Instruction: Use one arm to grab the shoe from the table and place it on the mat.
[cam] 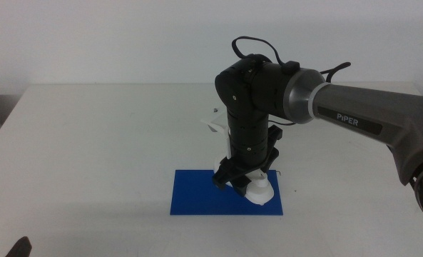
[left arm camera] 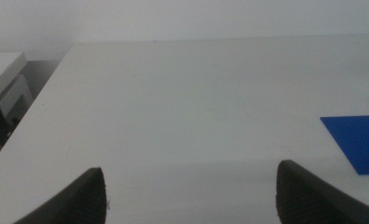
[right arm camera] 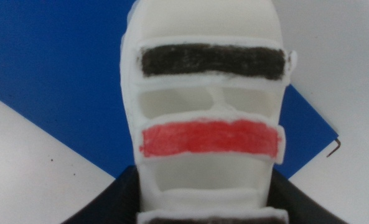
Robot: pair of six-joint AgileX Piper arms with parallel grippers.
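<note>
Spreading across every view, the off-white counter [cam: 90, 143] carried the blue mat [cam: 197, 193] near its front. Reaching in from the right, the arm [cam: 354, 114] bent steeply down over the mat and hid most of the shoe [cam: 259, 192], so only its white end showed on the mat's right part. Its right gripper [cam: 241, 178] clenched the shoe between its jaws; the wrist view showed black and red straps. The left gripper [left arm camera: 190, 193] waited released, high over bare counter.
</note>
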